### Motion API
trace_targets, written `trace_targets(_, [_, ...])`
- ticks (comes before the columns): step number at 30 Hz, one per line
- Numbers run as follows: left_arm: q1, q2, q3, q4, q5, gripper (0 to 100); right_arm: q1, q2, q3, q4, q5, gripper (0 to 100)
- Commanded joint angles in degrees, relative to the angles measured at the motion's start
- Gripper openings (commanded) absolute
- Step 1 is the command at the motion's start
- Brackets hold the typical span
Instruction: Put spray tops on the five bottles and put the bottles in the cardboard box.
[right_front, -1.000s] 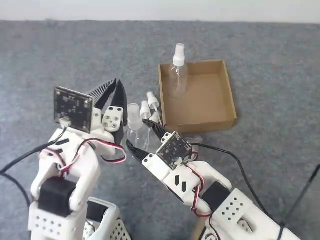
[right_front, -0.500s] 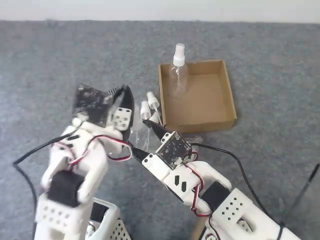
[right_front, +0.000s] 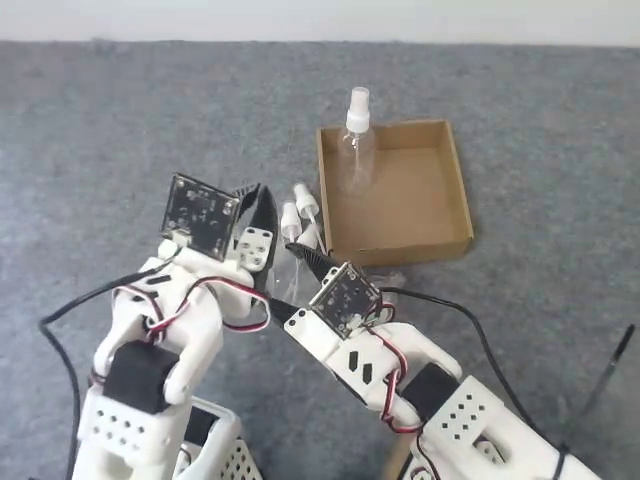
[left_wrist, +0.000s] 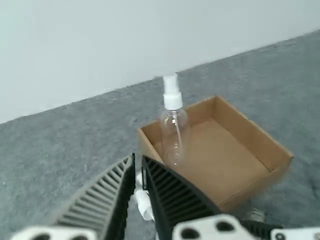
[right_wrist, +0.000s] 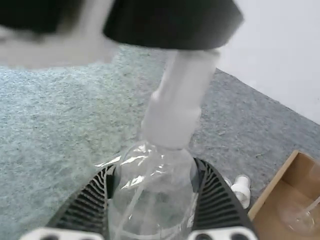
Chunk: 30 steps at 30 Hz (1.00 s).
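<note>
Each wrist carries a small dark circuit board (right_front: 203, 215); any marking on it is too small to read. The table (right_front: 100, 120) is covered in grey, carpet-like cloth, and a plain pale wall (left_wrist: 100, 40) rises behind its far edge.

At the left, the left tool (left_wrist: 138, 160) has its ribbed black fingers nearly together, with a narrow slit between the tips. In the right wrist view a black finger sits on the head of the white spray top (right_wrist: 177, 100), but the tool does not have hold of that. The spray top stands on the neck of a clear bottle (right_wrist: 150, 200), directly under the left tool. The right tool (right_wrist: 152, 172) clasps this bottle by its body, one finger on each side and both touching the plastic, between the two arms.

Just right of that, loose spray tops (right_front: 297, 208) lie on the table beside the left wall of the cardboard box (right_front: 410, 205). The box is open-topped. In its far left corner a second bottle (right_front: 357, 150), already fitted with a spray top, stands upright, well apart from both tools.
</note>
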Motion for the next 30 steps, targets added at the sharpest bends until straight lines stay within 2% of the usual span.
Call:
trace_targets(1, [-2.5, 0.4, 0.1, -1.1, -0.4, 1, 3.1, -0.5, -1.3, -1.7, -0.5, 0.6])
trace_targets(10, [-4.1, -0.4, 0.4, -2.5, 0.3, 1, 4.7, -0.5, -1.4, -1.9, -0.5, 0.6])
trace_targets(14, [-8.9, -6.5, 1.7, -1.7, 8.9, 2, 4.7, -0.5, -1.5, -1.4, -0.5, 0.6])
trace_targets(17, [-10.1, -12.7, 6.7, -1.8, 6.9, 6, 4.6, -0.6, -1.4, -1.3, -0.5, 0.6])
trace_targets(21, [-10.0, -19.0, 17.5, -5.5, 4.8, 12, 5.5, -0.6, -1.4, -0.8, -0.4, 0.6])
trace_targets(25, [-7.3, -22.2, 23.4, -9.4, 4.1, 12, 10.0, -0.6, -5.4, 1.9, 1.1, 0.6])
trace_targets(27, [-4.5, -22.5, 23.8, -8.0, 4.1, 12, 12.9, 0.0, -9.0, 4.1, -0.8, 0.6])
trace_targets(30, [-2.4, -22.8, 23.8, -7.1, 4.1, 12, 16.7, 0.7, -15.7, 8.9, -7.8, 0.6])
